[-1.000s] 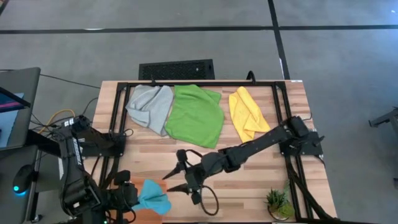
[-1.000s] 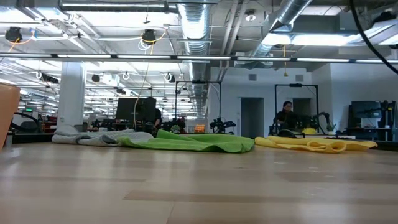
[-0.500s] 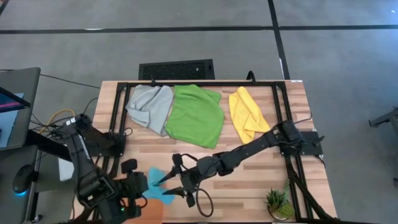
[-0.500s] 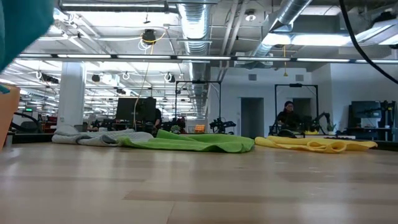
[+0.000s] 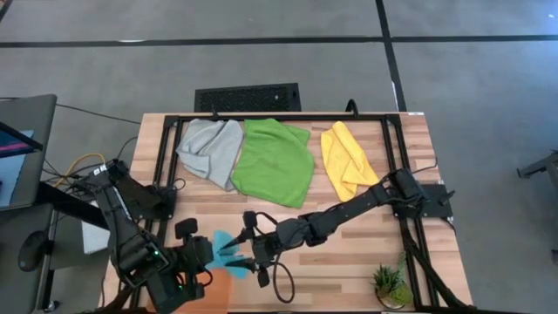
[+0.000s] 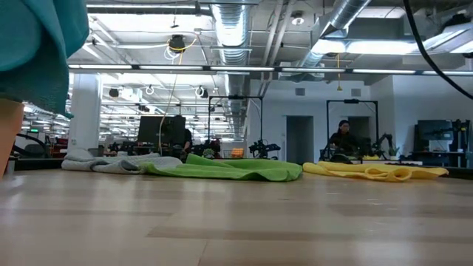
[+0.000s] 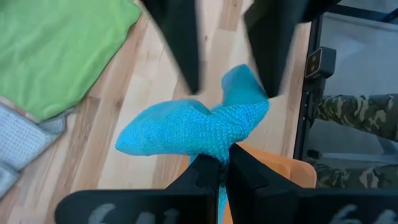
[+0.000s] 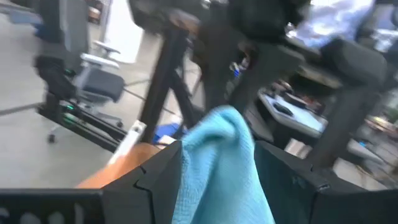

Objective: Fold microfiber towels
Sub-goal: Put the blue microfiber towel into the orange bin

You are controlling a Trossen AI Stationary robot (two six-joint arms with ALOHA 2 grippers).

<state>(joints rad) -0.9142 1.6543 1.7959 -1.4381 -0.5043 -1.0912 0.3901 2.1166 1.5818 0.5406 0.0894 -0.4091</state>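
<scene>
- Left gripper (image 7: 217,168) is clamped on the teal towel (image 5: 225,245), lifted above the orange tray (image 7: 283,177) at the table's near left.
- Right gripper (image 5: 248,247), fingers spread wide, straddles the towel's free end; it is the arm placed to take it.
- Grey towel (image 5: 209,150), green towel (image 5: 275,161) and yellow towel (image 5: 345,160) lie along the far edge of the wood table (image 5: 366,262).
- Beyond: a workshop with ceiling ducts.

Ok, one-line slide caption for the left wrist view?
Left gripper shut on the teal towel above the orange tray, the right gripper's open fingers straddling its far end.
</scene>
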